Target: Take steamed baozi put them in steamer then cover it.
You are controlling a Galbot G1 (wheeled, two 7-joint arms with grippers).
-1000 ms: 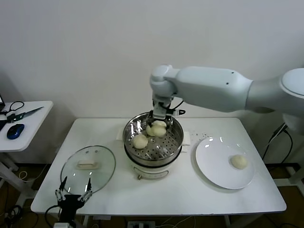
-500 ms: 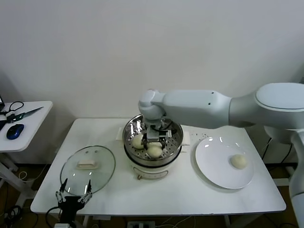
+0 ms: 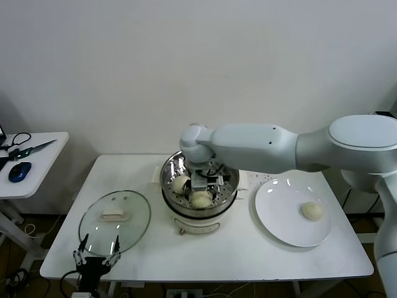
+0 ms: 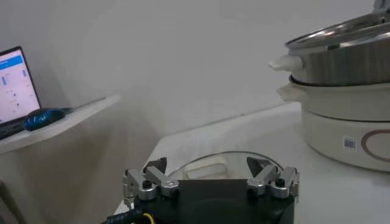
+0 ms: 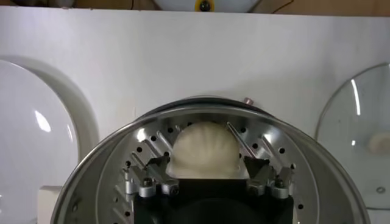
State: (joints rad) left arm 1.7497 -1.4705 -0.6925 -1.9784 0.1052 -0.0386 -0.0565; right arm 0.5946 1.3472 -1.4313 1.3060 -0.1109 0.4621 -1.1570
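The left gripper [image 3: 96, 254] hangs parked at the table's near edge, left of the steamer [image 3: 200, 186], fingers spread, unmoved. The cover [image 3: 115, 215] lies flat just beyond it. The right gripper [image 3: 203, 186], a second ago at the steamer's far rim, has descended into the basket. Its wrist view alone shows the fingers spread either side of one baozi [image 5: 205, 149] on the perforated floor; whether they touch it cannot be told. Right of the steamer, the plate [image 3: 291, 214] holds another baozi [image 3: 312, 211].
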